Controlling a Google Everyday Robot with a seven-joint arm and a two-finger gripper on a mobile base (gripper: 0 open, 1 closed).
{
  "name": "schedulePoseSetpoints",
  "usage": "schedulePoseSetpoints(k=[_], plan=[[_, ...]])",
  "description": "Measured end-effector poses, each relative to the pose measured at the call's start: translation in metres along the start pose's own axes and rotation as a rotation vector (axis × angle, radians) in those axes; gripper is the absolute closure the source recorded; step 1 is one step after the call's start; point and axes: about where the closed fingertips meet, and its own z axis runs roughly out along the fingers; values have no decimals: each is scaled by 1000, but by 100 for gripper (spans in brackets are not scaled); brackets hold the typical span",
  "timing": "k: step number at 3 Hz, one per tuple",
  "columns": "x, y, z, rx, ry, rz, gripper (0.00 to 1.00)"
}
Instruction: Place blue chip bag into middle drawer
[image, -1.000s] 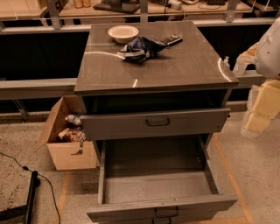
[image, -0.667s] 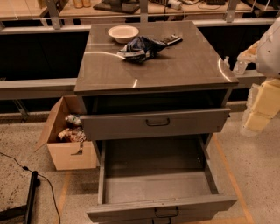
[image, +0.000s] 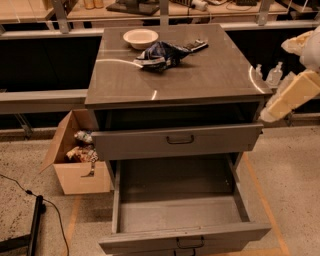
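Hovering my tool just off the right front corner of the worktop, outside its edge and tilted down-left, with the tip about level with the gap under the worktop. Can't tell from this view whether it's wide or narrow.

Blue chip bag lies crumpled on the worktop, well apart from the tool, up and left of it toward the far side. Black device touches the bag on the side nearer the tool. Cream bowl is past the bag, further left and back. It's just beside the bag, and I can't tell if they touch.

Top drawer is left of the tool at roughly the tip's height, pulled out a little. Middle drawer is below and left of the tool, pulled out far, front panel closest to the camera. The bag is not in it.

Cardboard box holding mixed items sits far left of the tool, beyond the drawers and lower than the tip.
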Motion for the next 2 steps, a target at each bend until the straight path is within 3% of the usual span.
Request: schedulePoseSetpoints(k=[1,2], plan=[[-27,-47,33,74,-187,40,0],[-48,-98,81,159,-269,97,0]])
